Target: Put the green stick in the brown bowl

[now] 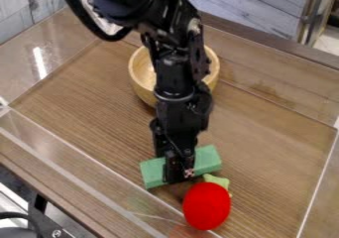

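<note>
1. While the black robot arm (169, 78) reaches down from the far left corner of the worktop (93, 108), its claw (175, 169) points almost straight down onto the green stick (185, 168).
2. Claw state: the jaws are partly spread and stand on either side of the green stick, at its middle. Whether the pads press on the block or only bracket it cannot be told from this view, as the claw body hides the contact points.
3. Green stick: it is close to the near edge of the wood-grain worktop, its long side running at a steep angle to that edge. Both ends show past the claw, to either side of it.
4. Brown bowl (141, 71): it sits upright toward the far edge of the worktop, partly hidden behind the arm. It is well apart from the green stick. What can be seen of its inside is pale, and no contents show there.
5. Red round toy (205, 205): it rests at the near edge of the worktop, just beside the green stick on the near side. Touching or a small gap cannot be settled.
6. A clear panel (66, 173) borders the near left edge of the worktop.
</note>
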{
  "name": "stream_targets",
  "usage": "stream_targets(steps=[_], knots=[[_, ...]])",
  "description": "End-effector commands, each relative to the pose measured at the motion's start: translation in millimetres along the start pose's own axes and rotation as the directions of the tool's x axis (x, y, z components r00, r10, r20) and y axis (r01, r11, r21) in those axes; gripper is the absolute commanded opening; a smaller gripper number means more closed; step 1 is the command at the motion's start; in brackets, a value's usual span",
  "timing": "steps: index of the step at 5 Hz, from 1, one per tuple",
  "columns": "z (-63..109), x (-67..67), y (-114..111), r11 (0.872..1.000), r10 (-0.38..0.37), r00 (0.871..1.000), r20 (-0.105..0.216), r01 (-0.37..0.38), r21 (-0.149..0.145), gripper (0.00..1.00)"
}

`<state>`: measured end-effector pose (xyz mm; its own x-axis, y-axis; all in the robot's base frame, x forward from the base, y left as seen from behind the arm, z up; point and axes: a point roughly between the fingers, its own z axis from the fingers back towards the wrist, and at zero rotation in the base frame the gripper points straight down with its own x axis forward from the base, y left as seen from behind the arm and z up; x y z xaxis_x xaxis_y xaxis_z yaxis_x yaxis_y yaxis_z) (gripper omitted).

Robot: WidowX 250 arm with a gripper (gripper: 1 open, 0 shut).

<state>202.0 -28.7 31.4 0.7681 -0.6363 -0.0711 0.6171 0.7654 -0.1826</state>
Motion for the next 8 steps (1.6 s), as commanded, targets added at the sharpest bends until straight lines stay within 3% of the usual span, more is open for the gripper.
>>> stream_targets(steps=[1,3,5,8], knots=[[18.0,5.7,8.2,0.999,0.015,0.999,0.051,-0.017,0.04,0.0],[29.9,5.4,12.1,0.997,0.049,0.997,0.067,-0.052,0.055,0.0],[53.7,6.8,22.1,0.988,0.106,0.989,0.102,-0.117,0.098,0.0],[79.7,15.0,70.0,0.96,0.182,0.969,0.165,-0.211,0.181,0.0]])
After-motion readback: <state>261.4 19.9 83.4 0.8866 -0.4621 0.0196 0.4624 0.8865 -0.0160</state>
